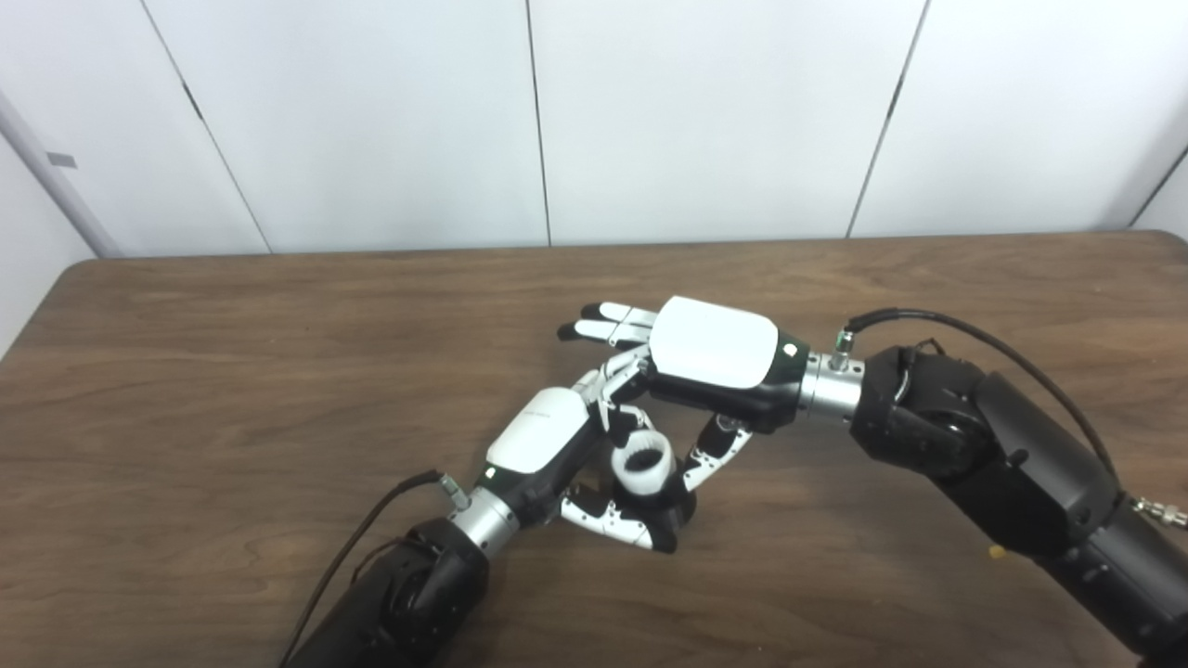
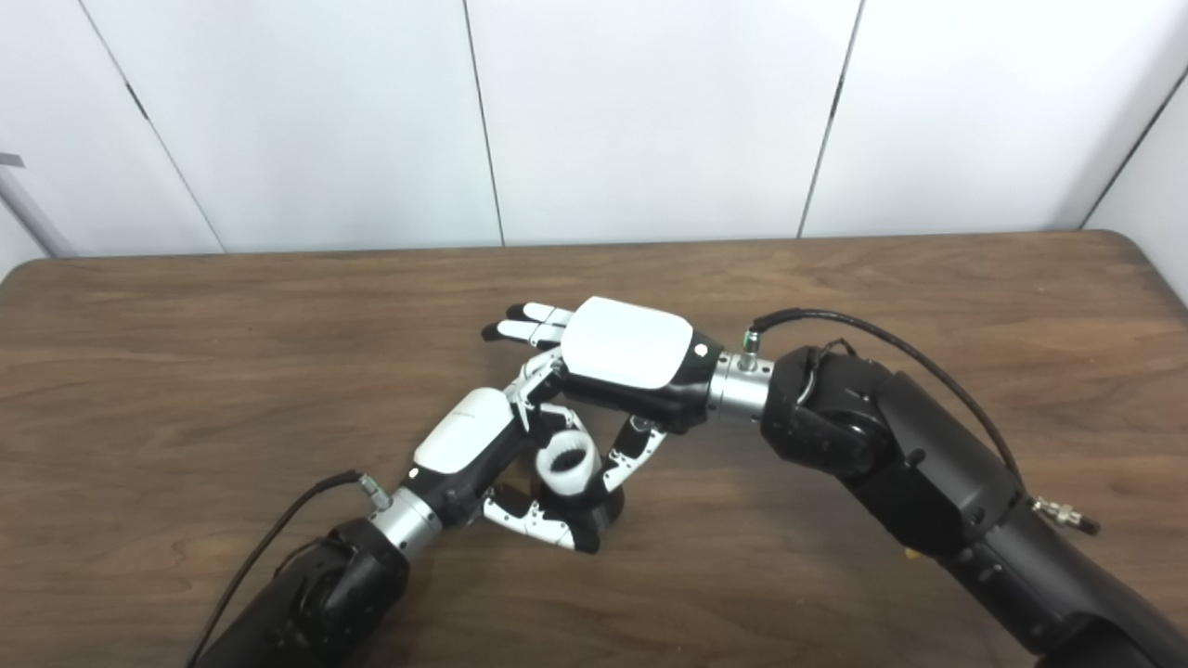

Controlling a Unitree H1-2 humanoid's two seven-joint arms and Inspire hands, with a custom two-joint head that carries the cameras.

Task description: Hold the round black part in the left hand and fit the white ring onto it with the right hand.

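My left hand [image 1: 543,436] is shut on the round black part [image 1: 670,512], holding it low over the table with its thumb underneath. The white ring [image 1: 642,461] sits on top of the black part, with its hole facing up. My right hand [image 1: 715,348] hovers just above and behind. Its thumb [image 1: 713,453] reaches down to the ring's right side and a bent finger comes down at the ring's back. Its other fingers [image 1: 603,323] stretch out to the left. In the right eye view the ring [image 2: 568,461] lies between both hands [image 2: 626,348].
The brown wooden table [image 1: 232,371] spreads out on all sides of the hands. A white panelled wall [image 1: 557,111] stands behind its far edge. Black cables [image 1: 974,339] loop off both wrists.
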